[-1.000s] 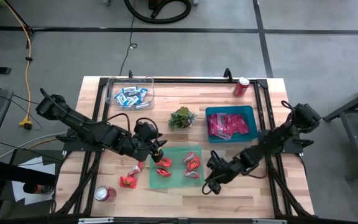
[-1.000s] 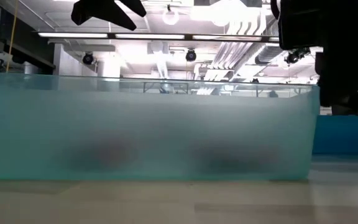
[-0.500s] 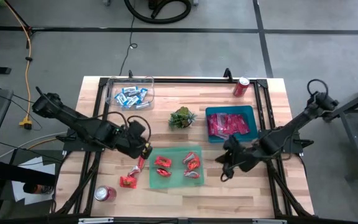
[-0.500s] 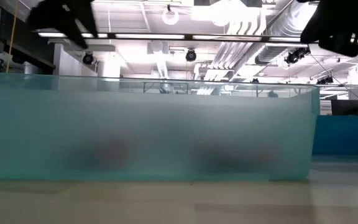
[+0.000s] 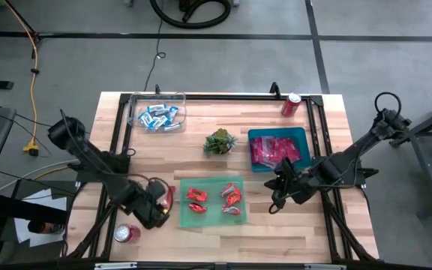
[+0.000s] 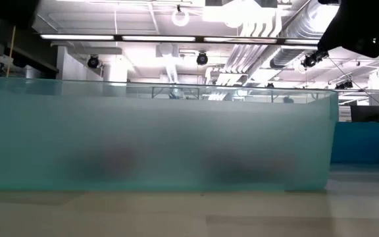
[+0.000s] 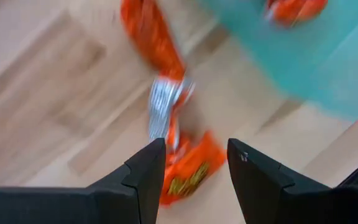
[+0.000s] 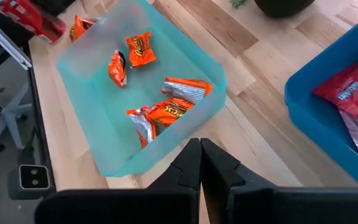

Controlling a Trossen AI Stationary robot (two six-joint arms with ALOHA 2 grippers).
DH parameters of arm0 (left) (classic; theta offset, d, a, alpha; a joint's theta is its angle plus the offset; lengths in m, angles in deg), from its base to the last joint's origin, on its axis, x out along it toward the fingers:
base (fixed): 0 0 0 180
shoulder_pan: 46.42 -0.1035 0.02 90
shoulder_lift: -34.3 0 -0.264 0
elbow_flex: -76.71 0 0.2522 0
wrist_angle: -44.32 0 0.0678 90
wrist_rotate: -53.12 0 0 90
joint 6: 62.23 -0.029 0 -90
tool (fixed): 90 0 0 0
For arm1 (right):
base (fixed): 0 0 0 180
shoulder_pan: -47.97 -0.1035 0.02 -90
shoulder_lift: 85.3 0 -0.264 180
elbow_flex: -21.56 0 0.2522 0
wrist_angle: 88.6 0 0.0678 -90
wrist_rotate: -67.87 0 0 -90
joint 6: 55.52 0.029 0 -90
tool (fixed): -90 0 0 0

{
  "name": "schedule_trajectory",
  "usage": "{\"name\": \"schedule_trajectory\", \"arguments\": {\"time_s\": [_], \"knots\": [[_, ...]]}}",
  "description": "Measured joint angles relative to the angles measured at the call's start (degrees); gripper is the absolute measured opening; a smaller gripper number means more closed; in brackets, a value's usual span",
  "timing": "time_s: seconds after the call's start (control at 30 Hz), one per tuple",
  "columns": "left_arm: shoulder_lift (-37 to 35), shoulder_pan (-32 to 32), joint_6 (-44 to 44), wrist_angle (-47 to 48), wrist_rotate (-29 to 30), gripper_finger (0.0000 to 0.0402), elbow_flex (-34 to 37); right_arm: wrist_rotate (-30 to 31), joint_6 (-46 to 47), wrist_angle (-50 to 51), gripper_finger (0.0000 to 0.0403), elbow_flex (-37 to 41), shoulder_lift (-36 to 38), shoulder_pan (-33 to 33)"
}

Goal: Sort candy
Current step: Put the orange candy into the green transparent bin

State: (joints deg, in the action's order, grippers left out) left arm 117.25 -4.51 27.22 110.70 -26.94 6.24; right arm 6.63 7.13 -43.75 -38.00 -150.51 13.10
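The left claw (image 5: 158,206) hangs low at the lower left of the worktop (image 5: 201,142), fingers parted around nothing, over orange candy (image 7: 182,165) lying loose beside the teal tray (image 5: 235,182). A red can (image 5: 127,233) stands just beside it. The right claw (image 5: 274,202), pinched shut and empty, hovers right of the tray. More orange candy (image 8: 160,112) lies inside; one wrapper reads "Reese's". Blue candy (image 5: 160,116) fills the clear bin at upper left, pink candy (image 5: 272,150) the blue bin. A plant (image 5: 220,142) sits between them.
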Motion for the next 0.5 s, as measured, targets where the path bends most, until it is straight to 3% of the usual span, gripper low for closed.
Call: {"name": "schedule_trajectory", "arguments": {"time_s": [0.13, 0.5], "knots": [[2.65, 1.43, 0.53, 0.16, -2.62, 0.0161, 1.01, 0.19, -0.13, 0.68, 0.0, 0.0, -0.04, 0.3], [7.27, -2.15, -0.17, -0.78, -6.96, 0.0161, 3.75, -0.14, -0.13, 0.88, 0.0, 0.0, -0.04, 1.53]]}}
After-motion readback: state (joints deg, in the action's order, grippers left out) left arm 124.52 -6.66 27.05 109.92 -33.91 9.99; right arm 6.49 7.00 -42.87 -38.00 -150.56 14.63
